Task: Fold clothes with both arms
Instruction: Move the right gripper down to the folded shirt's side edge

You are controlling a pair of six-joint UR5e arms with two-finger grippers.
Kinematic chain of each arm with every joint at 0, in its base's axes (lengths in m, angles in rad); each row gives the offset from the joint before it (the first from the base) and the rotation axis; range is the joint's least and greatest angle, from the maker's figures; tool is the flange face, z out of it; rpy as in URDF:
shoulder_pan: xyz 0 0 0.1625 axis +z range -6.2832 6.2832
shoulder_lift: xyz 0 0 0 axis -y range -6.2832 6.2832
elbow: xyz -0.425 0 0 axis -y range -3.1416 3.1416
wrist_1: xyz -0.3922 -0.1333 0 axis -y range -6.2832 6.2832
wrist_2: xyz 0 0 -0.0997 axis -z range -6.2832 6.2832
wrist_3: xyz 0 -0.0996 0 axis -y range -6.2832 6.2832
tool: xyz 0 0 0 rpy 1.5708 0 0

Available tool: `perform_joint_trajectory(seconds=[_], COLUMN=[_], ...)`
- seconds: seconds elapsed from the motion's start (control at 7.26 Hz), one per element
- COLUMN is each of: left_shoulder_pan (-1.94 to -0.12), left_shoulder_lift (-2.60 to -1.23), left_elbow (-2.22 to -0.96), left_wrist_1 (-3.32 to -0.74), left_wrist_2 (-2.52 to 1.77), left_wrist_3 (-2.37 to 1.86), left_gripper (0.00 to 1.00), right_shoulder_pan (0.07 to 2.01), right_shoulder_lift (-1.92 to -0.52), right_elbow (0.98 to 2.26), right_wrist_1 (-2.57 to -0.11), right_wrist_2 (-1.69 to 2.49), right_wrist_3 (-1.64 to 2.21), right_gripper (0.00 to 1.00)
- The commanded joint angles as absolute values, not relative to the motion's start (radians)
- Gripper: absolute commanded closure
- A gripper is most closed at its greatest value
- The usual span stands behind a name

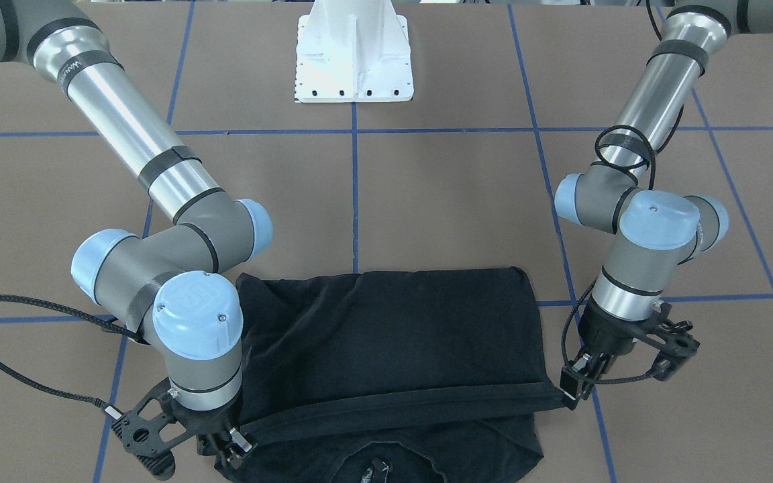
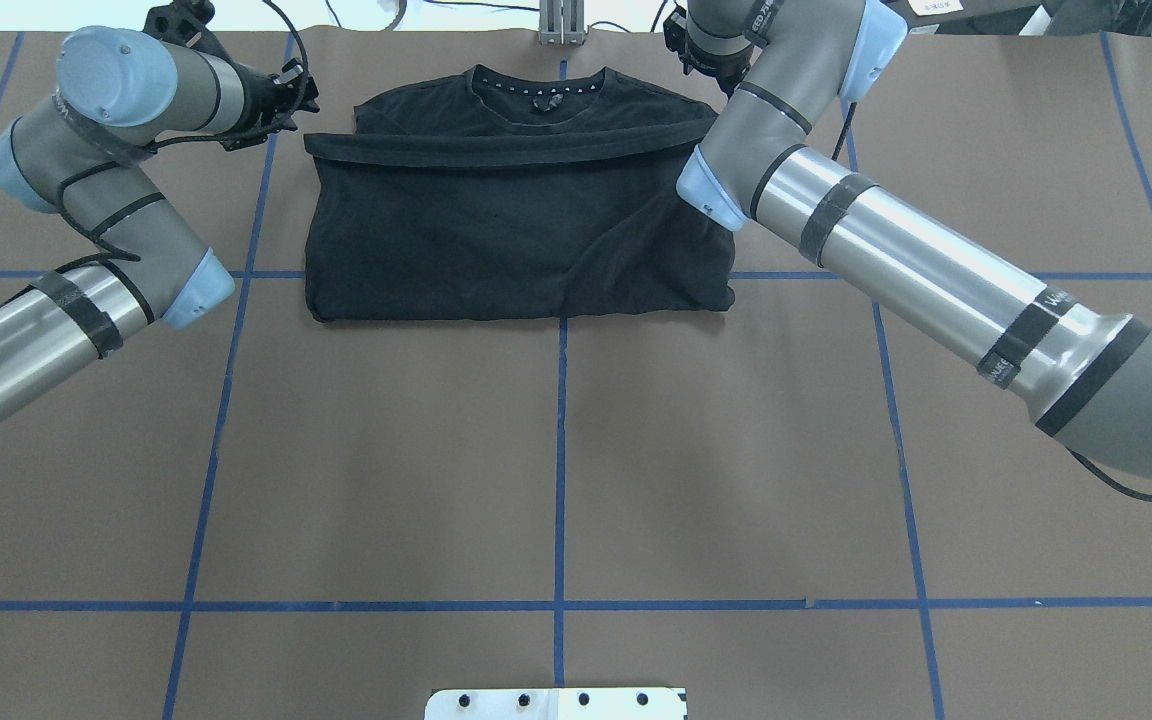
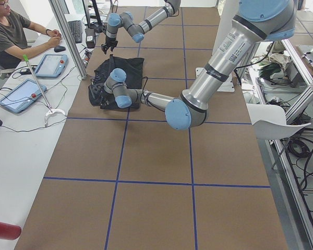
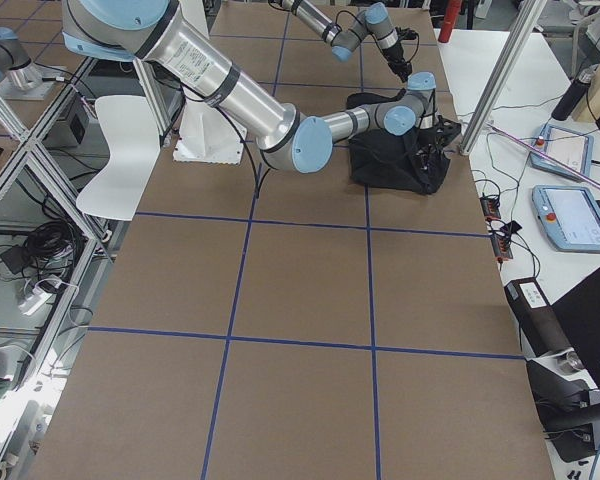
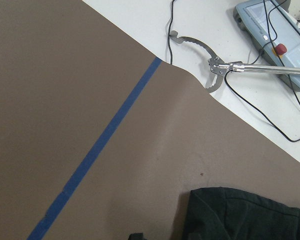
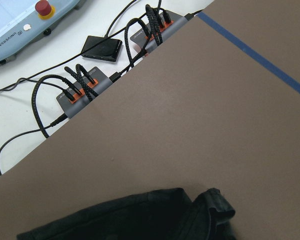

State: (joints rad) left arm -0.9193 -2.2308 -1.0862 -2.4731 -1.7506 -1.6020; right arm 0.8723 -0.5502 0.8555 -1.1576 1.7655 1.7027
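Just one T-shirt [image 1: 386, 335], two arms [image 1: 145, 141] [image 1: 661, 80]

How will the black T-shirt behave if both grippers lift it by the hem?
Probably floppy: the T-shirt wrinkles, and its hem bows between the left gripper and right gripper. Likely light, since the thin fabric drapes flat on the table. Unlikely to roll or tip.

The black short-sleeved T-shirt [image 1: 386, 335] runs off the front-facing view's lower edge at its collar. In the overhead view the grey-silver right arm [image 2: 896, 260] covers the right tool [image 1: 233, 451] and the hem corner there.
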Motion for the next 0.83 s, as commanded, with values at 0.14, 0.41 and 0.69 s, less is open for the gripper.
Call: perform_joint_trajectory(seconds=[0.14, 0.41, 0.69], left_shoulder_pan=[-0.92, -0.92, -0.92], left_shoulder_lift=[-2.224, -2.217, -2.215], left_elbow=[-1.118, -1.129, -1.138], left_wrist_1=[-2.473, -2.471, -2.47], left_wrist_2=[-1.753, -1.747, -1.744], left_wrist_3=[-1.601, -1.601, -1.601], left_gripper=[0.51, 0.5, 0.49], right_shoulder_pan=[0.748, 0.671, 0.609], right_shoulder_lift=[-0.997, -1.092, -1.085], right_elbow=[1.45, 1.557, 1.557], right_wrist_1=[-1.158, -1.18, -1.178], right_wrist_2=[1.74, 1.654, 1.6], right_wrist_3=[1.802, 1.834, 1.941], right_gripper=[0.22, 0.17, 0.15])
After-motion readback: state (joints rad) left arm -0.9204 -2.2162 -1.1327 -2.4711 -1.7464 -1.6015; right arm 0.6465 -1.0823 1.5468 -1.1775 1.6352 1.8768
